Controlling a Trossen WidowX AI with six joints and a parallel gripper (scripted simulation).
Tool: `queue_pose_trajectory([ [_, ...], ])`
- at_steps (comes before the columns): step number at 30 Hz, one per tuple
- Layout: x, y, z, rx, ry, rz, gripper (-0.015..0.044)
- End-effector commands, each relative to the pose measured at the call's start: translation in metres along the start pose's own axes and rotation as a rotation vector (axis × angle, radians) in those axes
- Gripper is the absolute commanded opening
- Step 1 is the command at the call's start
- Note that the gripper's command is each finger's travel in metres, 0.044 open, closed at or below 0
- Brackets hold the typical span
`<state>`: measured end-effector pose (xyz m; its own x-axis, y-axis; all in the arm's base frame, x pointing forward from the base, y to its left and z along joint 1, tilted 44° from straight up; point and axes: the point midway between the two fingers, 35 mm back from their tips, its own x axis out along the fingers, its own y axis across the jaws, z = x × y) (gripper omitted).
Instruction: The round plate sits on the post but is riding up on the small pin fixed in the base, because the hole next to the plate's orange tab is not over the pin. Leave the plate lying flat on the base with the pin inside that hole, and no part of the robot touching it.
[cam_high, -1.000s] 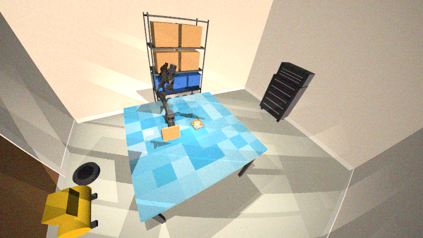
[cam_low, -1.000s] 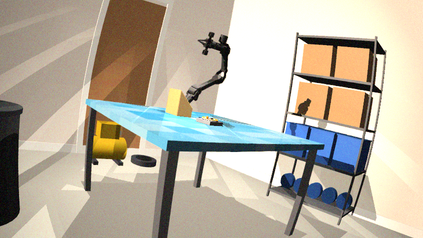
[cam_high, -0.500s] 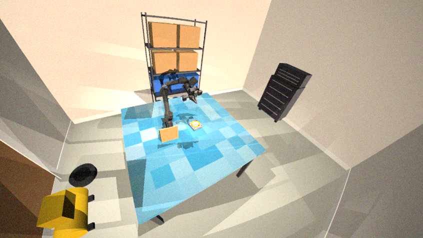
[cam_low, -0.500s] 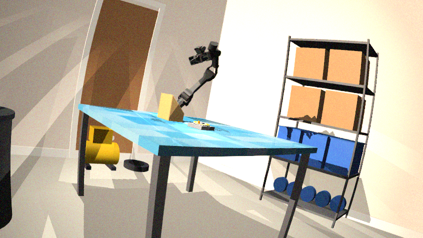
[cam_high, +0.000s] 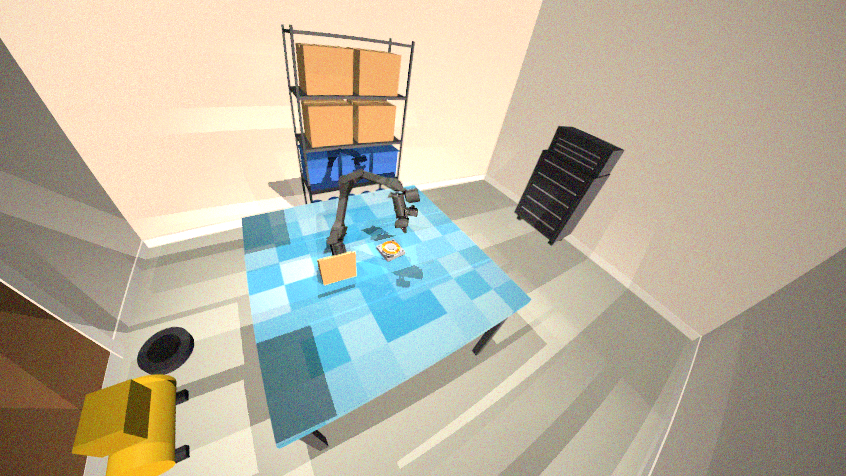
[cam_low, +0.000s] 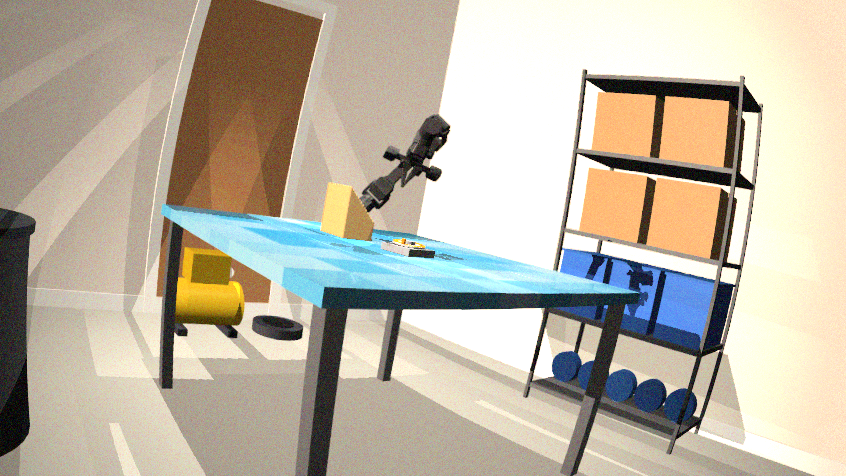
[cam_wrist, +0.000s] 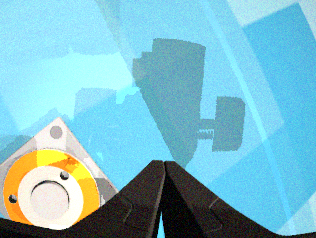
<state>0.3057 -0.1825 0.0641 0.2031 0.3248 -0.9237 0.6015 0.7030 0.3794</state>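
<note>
Over on the left of the top view, a yellow drum-shaped machine (cam_high: 127, 427) sits on the floor with a black rubber tyre (cam_high: 165, 349) just beside it. Moving right, we reach the blue chequered table top (cam_high: 378, 331), and near its far end a tan cardboard wedge (cam_high: 337, 267) stands upright, just in front of the foot of the dark grey six-joint arm (cam_high: 343, 207).

Next along, the task's piece: the round orange-and-white plate (cam_high: 390, 248) sits on its pale grey square base (cam_high: 392, 255), just right of the wedge on the table. In the wrist view the plate (cam_wrist: 49, 187) fills the lower left corner, a white hub (cam_wrist: 49, 199) at its centre, with a bright yellow patch (cam_wrist: 79, 172) on the ring's upper side; whether that is the tab I cannot tell. One small dark hole shows in the ring by the hub (cam_wrist: 64, 175) and another at its left edge (cam_wrist: 11, 198). A grey dot (cam_wrist: 56, 132) sits on the base corner beyond the plate's rim.

Above and slightly right of the plate hangs the black parallel-jaw gripper (cam_high: 401, 224), well clear of it, nothing touching. Its two fingers are pinched together at the tips, holding nothing. Its shadow (cam_wrist: 174, 103) falls on the blue surface.

Behind the table stands the black wire shelving rack (cam_high: 349, 112), and far right a black drawer cabinet (cam_high: 564, 180) leans against the wall.
</note>
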Motion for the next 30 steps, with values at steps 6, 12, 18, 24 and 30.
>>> queue_pose_trajectory([
  [6, 0.092, 0.066, -0.043, -0.545, 0.23, 0.353, 0.0],
  [12, 0.091, 0.071, -0.041, -0.545, 0.23, 0.353, 0.0],
  [18, 0.103, 0.075, -0.044, -0.545, 0.23, 0.353, 0.0],
  [24, 0.134, 0.086, -0.055, -0.545, 0.23, 0.355, 0.0],
  [30, 0.135, 0.084, -0.056, -0.545, 0.23, 0.355, 0.0],
])
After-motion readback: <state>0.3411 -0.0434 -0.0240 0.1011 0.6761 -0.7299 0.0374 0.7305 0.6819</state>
